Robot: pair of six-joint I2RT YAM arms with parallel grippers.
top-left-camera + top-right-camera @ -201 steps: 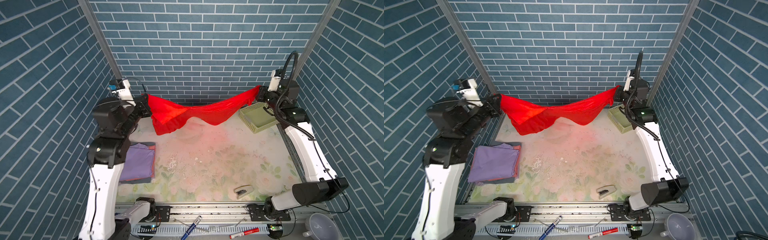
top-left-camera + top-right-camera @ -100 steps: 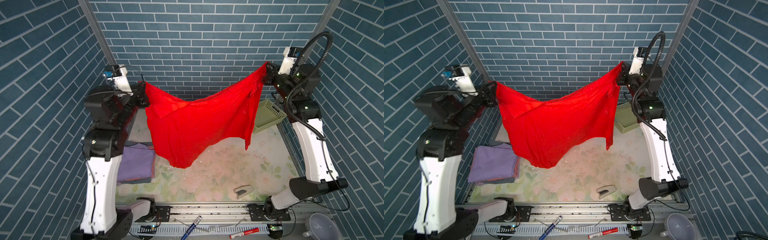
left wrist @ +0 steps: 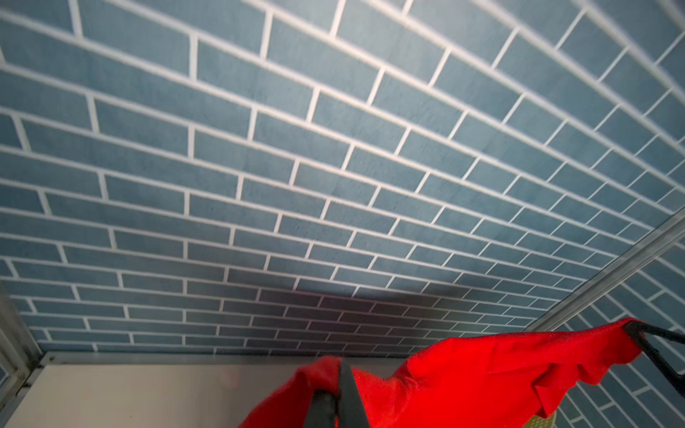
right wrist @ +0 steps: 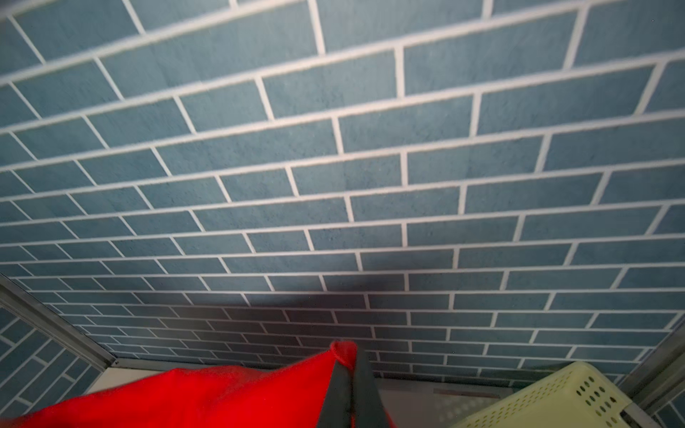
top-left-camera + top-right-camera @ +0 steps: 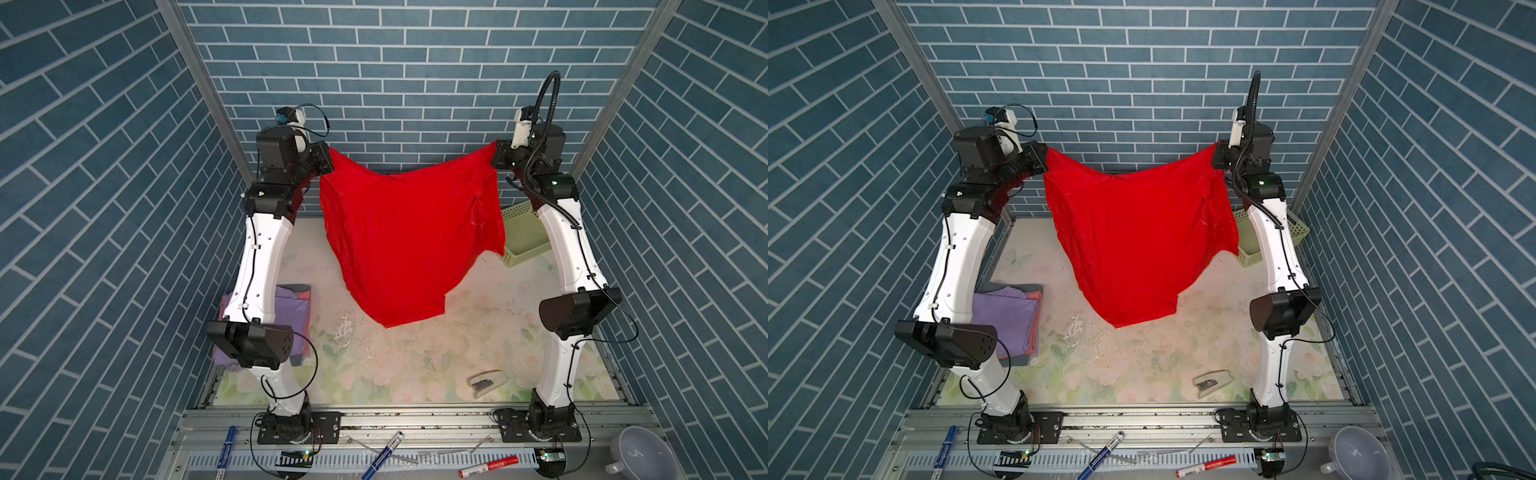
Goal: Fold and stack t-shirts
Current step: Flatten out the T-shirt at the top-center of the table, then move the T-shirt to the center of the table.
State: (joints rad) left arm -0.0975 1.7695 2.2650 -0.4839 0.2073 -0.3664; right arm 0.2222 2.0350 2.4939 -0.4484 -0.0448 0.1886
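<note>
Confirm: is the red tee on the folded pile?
No, the red tee hangs between the left gripper and right gripper, apart from the folded pile.

The span between the left end effector [image 5: 328, 161] and the right end effector [image 5: 497, 154] is filled by the bright red cloth t-shirt [image 5: 407, 245], so a straight crossing is blocked. Close behind both, the blue brick-patterned wall [image 5: 395, 83] is met. Below the right end effector, room is taken by the pale yellow-green perforated plastic basket [image 5: 525, 245]. Below the left, toward its arm's base, room is taken by the stack of folded t-shirts topped in lavender [image 5: 297, 309]. Open room is found over the floral-printed bench [image 5: 415, 365] nearer the arm bases, broken only by a grey stapler [image 5: 488, 382].
</note>
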